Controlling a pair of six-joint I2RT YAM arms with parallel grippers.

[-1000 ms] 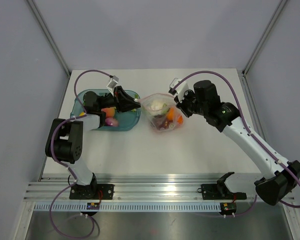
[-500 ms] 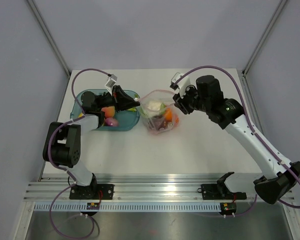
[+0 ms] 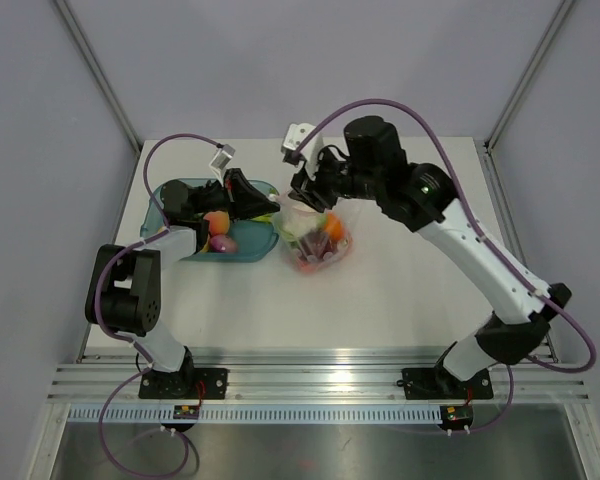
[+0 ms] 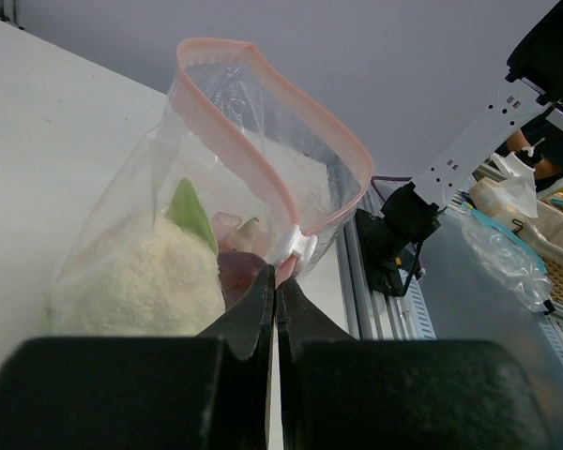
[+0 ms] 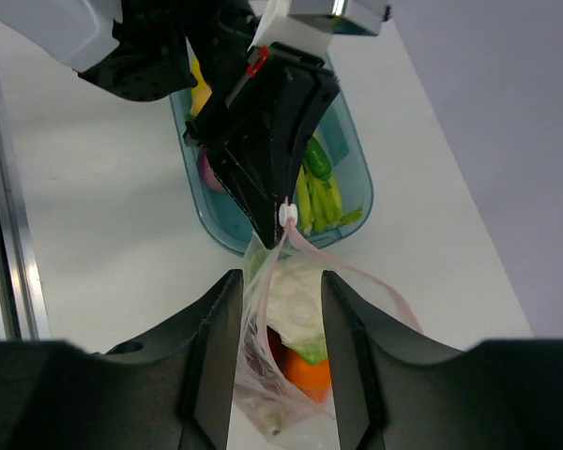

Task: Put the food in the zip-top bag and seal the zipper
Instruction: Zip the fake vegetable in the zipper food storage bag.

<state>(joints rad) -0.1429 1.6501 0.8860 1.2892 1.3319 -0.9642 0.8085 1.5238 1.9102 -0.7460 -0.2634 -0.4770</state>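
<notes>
The clear zip-top bag (image 3: 318, 240) lies mid-table with food inside: white cauliflower (image 4: 141, 281), a green piece (image 4: 192, 216), a dark red piece and an orange ball (image 5: 305, 375). Its pink zipper (image 4: 253, 150) stands open in a loop, with a white slider (image 4: 297, 248) at the near end. My left gripper (image 3: 273, 205) is shut on the zipper end just beside the slider (image 5: 288, 216). My right gripper (image 5: 277, 319) is open, hovering over the bag with a finger (image 5: 216, 356) on either side of the bag's mouth.
A teal tray (image 3: 170, 195) sits left of the bag under the left arm, holding an orange-pink piece (image 3: 217, 222), a purple piece (image 3: 223, 243) and green vegetables (image 5: 319, 187). The rail edge runs along the table front (image 3: 310, 380).
My right arm has swung left from the bag's right side to above its mouth, close to the left gripper. The bag shifted slightly left. The left gripper closed on the zipper end.
</notes>
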